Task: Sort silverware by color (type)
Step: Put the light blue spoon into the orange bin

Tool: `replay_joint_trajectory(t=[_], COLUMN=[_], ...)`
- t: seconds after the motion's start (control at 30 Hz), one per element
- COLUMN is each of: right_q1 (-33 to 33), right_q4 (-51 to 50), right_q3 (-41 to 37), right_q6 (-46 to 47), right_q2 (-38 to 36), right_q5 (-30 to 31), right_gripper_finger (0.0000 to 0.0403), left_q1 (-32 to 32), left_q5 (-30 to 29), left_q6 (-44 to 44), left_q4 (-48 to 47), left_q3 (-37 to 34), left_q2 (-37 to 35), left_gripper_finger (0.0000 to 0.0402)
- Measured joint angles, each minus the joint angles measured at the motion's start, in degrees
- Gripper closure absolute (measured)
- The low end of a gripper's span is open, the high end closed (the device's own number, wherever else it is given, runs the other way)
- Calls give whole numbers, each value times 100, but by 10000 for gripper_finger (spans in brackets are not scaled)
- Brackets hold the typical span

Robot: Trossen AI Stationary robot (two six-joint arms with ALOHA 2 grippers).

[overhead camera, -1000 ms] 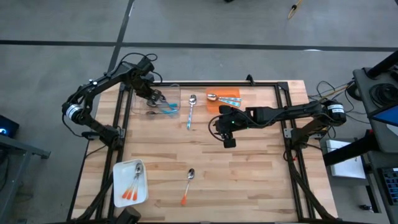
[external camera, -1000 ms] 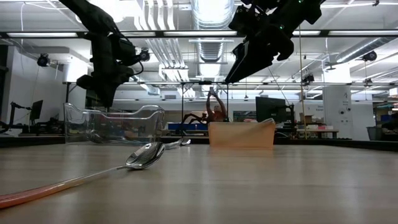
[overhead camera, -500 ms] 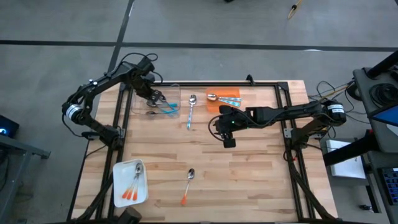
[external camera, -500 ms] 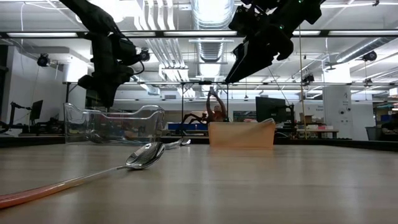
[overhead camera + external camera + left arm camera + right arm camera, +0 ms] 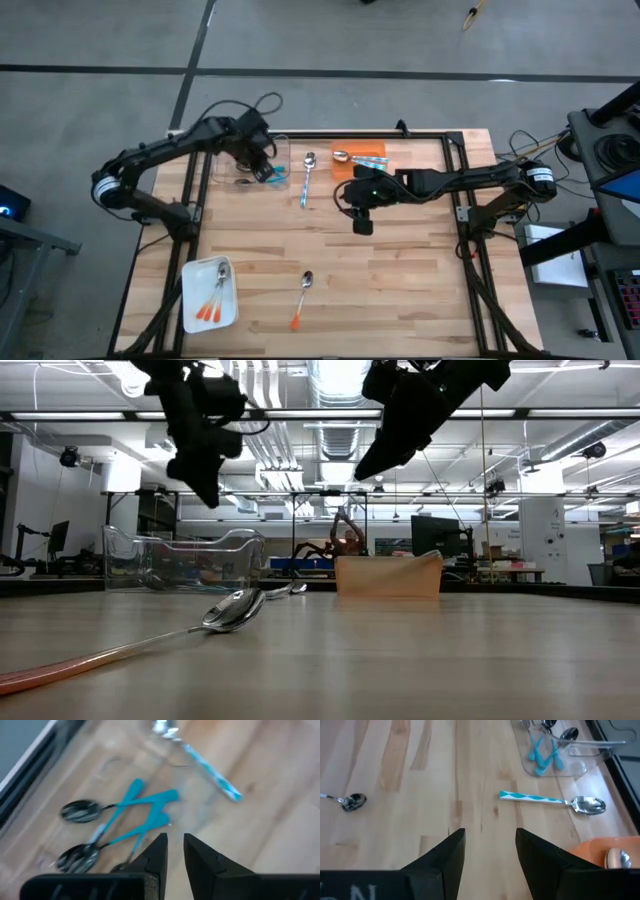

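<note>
My left gripper [image 5: 265, 165] [image 5: 208, 495] hovers above the clear container [image 5: 238, 168] [image 5: 180, 560], its fingers [image 5: 175, 845] a narrow gap apart and empty. Dark-bowled teal-handled spoons [image 5: 125, 815] lie inside that container. A silver spoon with a light-blue patterned handle [image 5: 306, 180] [image 5: 212, 772] [image 5: 545, 799] lies flat on the table just right of it. My right gripper [image 5: 358, 212] [image 5: 370, 465] [image 5: 487, 842] hangs open and empty over the table's middle, right of that spoon. An orange-handled spoon [image 5: 302, 298] [image 5: 120, 650] lies near the table's near edge.
An orange tray [image 5: 358, 168] [image 5: 388, 575] at the far edge holds light-blue-handled spoons. A white tray [image 5: 195, 275] at the near left corner holds orange-handled spoons. A black frame runs around the tabletop. Bare wood lies between the two loose spoons.
My left gripper has risen from low over the clear container and shifted a little toward the table's right, with the arm swinging along. My right gripper has risen slightly. The spoons have stayed where they were.
</note>
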Motion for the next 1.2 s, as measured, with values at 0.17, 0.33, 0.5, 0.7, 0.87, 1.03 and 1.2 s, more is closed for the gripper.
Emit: replay_joint_trajectory(t=[0.17, 0.33, 0.5, 0.7, 0.87, 1.03, 1.2], right_q1=[11, 15, 13, 11, 13, -9, -69], right_q4=[0, -1, 0, -1, -64, -865, -1503], right_q3=[-2, -11, -10, 433, 1158, 2153, 3063], right_q6=[580, 1353, 2567, 3536, 3695, 3936, 4212], right_q2=[2, 97, 294, 661, 1239, 1977, 2698], right_q5=[-2, -5, 25, 549, 553, 590, 603], right_gripper_finger=[236, 236, 236, 236, 236, 237, 237], left_q1=[-909, -1860, -2685, -3220, -3262, -3262, -3262], left_q5=[-26, -203, -733, -808, -809, -700, -662], left_q6=[37, 108, 169, 847, 1164, 1227, 1395], left_q4=[130, 557, 1093, 1692, 1859, 2023, 2627], left_q3=[0, -70, -155, -160, -182, -521, -1127], left_q2=[-94, -97, -97, -105, -207, -623, -1490], left_gripper_finger=[358, 358, 358, 358, 358, 358, 358])
